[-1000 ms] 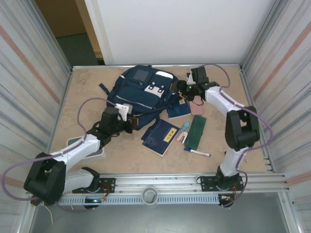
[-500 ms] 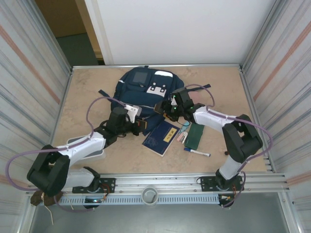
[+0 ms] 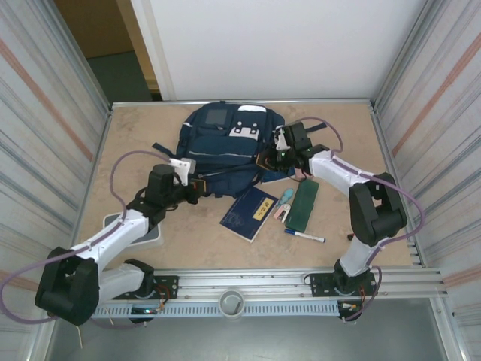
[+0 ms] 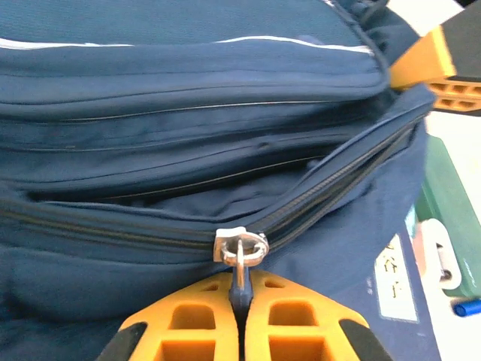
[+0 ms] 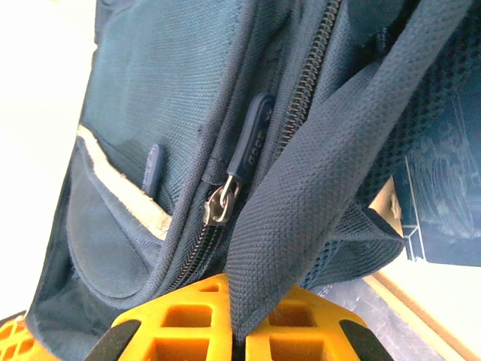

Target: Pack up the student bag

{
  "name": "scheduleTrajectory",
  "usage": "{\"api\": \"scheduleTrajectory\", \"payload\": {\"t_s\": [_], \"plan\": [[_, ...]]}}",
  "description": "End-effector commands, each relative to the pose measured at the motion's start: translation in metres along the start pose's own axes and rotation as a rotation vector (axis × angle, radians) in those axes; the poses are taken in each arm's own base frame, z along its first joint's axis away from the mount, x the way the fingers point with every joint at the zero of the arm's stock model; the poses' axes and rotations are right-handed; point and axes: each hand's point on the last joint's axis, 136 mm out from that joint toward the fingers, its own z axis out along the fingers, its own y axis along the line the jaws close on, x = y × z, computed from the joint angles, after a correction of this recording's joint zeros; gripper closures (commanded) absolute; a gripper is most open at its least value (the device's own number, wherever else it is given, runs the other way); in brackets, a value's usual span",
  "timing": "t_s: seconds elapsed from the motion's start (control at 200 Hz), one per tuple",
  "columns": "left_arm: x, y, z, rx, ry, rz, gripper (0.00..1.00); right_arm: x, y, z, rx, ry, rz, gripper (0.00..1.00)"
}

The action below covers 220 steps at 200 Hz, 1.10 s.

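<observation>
- Position: we find the student bag (image 3: 225, 139) flat at the table's (image 3: 135, 135) far middle.
- Left gripper (image 4: 239, 297) pinched together on its zipper pull (image 4: 240, 259).
- Right gripper (image 5: 239, 320) clamped on its dark strap (image 5: 316, 188).

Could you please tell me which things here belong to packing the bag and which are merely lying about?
Part of the job: backpack; its zip pull, pinched in the left pincer; its strap, pinched in the right pincer; likely for packing: navy book, green case, pen.
Lying about: white box at the near left; ring at the near edge.
</observation>
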Motion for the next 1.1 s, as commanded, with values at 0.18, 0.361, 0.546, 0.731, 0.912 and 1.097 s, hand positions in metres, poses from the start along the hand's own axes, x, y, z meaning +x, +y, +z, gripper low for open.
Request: {"api": "scheduleTrajectory", "payload": {"t_s": [0.18,0.361,0.546,0.731,0.912,1.097], "plan": [[-0.020,-0.028,-0.001,0.099,-0.030,0.028,1.00,-0.050,0.001,-0.002,0.021,0.016,-0.095,0.88],[-0.043,-0.067,0.008,0.204,-0.071,0.045,1.00,-0.061,0.006,-0.029,0.078,-0.062,-0.100,0.43],[-0.044,-0.099,0.024,0.268,-0.052,0.098,1.00,-0.014,0.004,-0.045,0.002,-0.081,-0.004,0.15],[-0.035,-0.114,0.033,0.309,-0.017,0.130,1.00,0.022,0.001,-0.027,0.111,-0.108,-0.030,0.14],[-0.018,-0.118,0.037,0.316,0.028,0.171,1.00,0.016,-0.004,-0.007,0.185,-0.157,-0.046,0.29],[-0.004,-0.110,0.034,0.292,0.052,0.190,1.00,0.001,-0.027,-0.011,0.269,-0.195,-0.071,0.79]]}}
